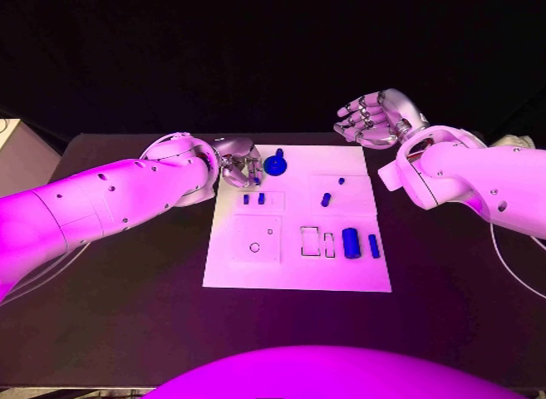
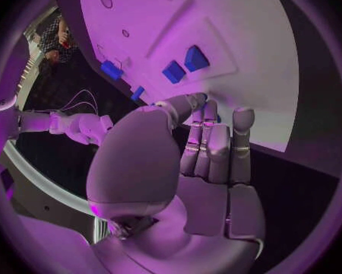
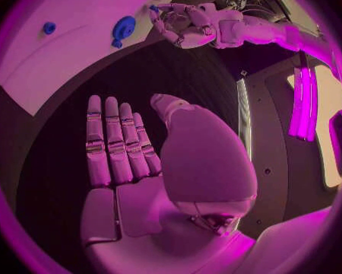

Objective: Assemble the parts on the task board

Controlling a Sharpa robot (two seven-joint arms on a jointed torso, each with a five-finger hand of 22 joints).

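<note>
The white task board (image 1: 297,270) lies in the middle of the black table. My left hand (image 1: 239,163) hovers over its far left corner, next to a round blue part (image 1: 275,162). In the left wrist view its thumb and fingers (image 2: 209,146) pinch a small blue part (image 2: 210,111). Two short blue pegs (image 1: 253,199) stand just nearer than that hand. Two blue bars (image 1: 351,243) stand at the board's right. My right hand (image 1: 375,118) is raised beyond the far right corner, its fingers (image 3: 114,143) straight and holding nothing.
A small blue piece (image 1: 326,199) and a tiny one (image 1: 341,179) sit on the board's right half. Outlined slots (image 1: 310,241) and a small hole (image 1: 255,247) mark the near half. A pale box (image 1: 9,154) stands off the table's left edge.
</note>
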